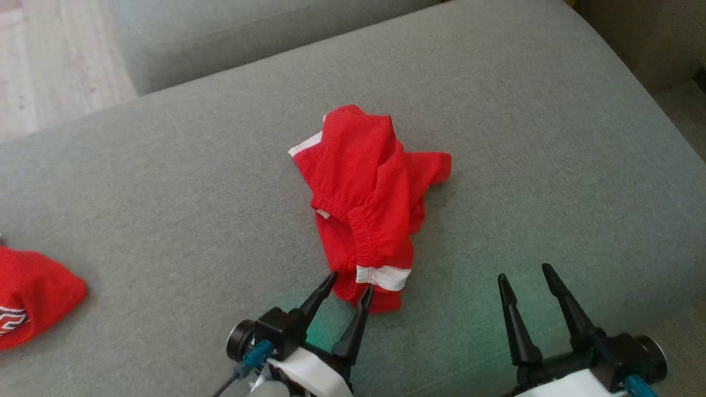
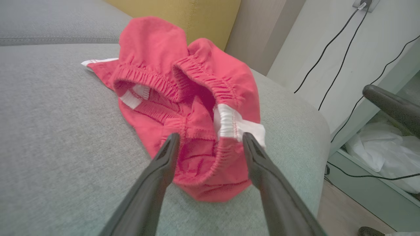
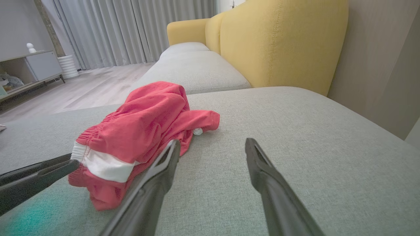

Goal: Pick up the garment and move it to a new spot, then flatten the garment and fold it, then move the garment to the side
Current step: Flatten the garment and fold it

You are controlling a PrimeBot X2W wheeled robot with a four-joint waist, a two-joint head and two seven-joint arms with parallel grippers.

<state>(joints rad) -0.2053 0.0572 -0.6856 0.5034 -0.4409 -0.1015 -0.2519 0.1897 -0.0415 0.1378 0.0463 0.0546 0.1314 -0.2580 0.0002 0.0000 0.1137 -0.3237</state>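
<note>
**Soft red shorts, crumpled mid-cushion, left claw poised at the hem**

The red shorts (image 1: 367, 204) lie in a loose heap near the middle of the grey sofa seat (image 1: 165, 193). They look light and limp, a thin knit that will sag and trail from any pinch and will not keep its shape. There is little risk of damage, though a shallow grip would probably catch only one layer. The gathered elastic waistband (image 2: 200, 70) is the thickest and firmest part, so it looks like the surest hold. The white-striped hem (image 1: 383, 275) at the heap's 6 o'clock is nearest.

The left claw (image 1: 351, 281) stands wide at that 6 o'clock edge, its fingers on either side of the hem and closed on nothing. Whether the tips touch the cloth is hard to tell. The right claw (image 1: 524, 271) is also spread wide and empty, over bare cushion at about the heap's 4 o'clock and clear of the shorts.

The seat is a flat, matte woven fabric with some grip, so cloth should drag on it more than slide. There is open room on both sides for spreading. At about 8 o'clock, well apart, another red garment (image 1: 33, 295) sits at the cushion's edge. Pale wood floor (image 1: 49, 66) shows at 10 o'clock. In the right wrist view, grey curtains (image 3: 131, 29) hang at 11 o'clock and a yellow backrest (image 3: 279, 42) rises at 1 o'clock.
</note>
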